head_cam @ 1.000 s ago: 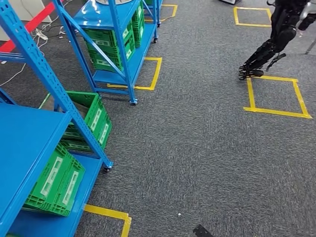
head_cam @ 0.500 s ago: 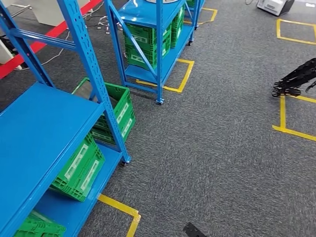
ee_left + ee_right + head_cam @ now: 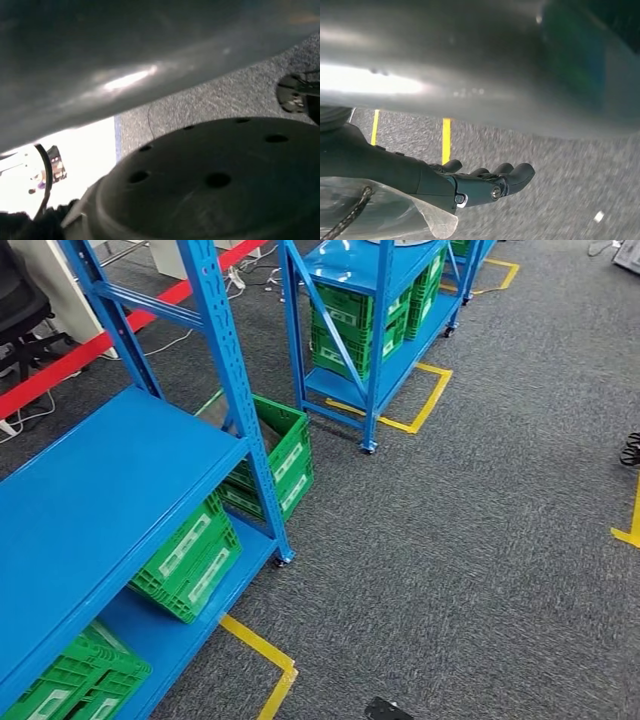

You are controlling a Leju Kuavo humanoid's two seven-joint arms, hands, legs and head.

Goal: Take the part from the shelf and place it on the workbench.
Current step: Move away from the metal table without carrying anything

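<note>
Head view gives no sure sight of the part. The likeliest candidate is a pale round thing on the top board of the farther shelf, at its front edge and cut off by the picture's border, so I cannot confirm it. The nearer shelf has a bare blue upper board. Under it, green crates sit tilted on the bottom board, one at the front corner by the post. Another green crate stands on the carpet just behind that post. Yellow floor tape marks a corner just off the nearer shelf's front edge.

The right hand is released, its fingers stretched out straight over the carpet and holding nothing. Of the left hand I cannot tell whether it is released or clenched, since its wrist view is dark and blurred.

The step in hand looks like the approach, with nothing yet taken. To do it well, the robot should square its body to the shelf that carries the part and stop with its feet short of the taped corner. It should bring the part fully into the head view before raising an arm. The blue posts and slanted braces stand close to any reach. The hand had best enter between them, over the board's front edge, with fingers apart until they are around the part.
</note>
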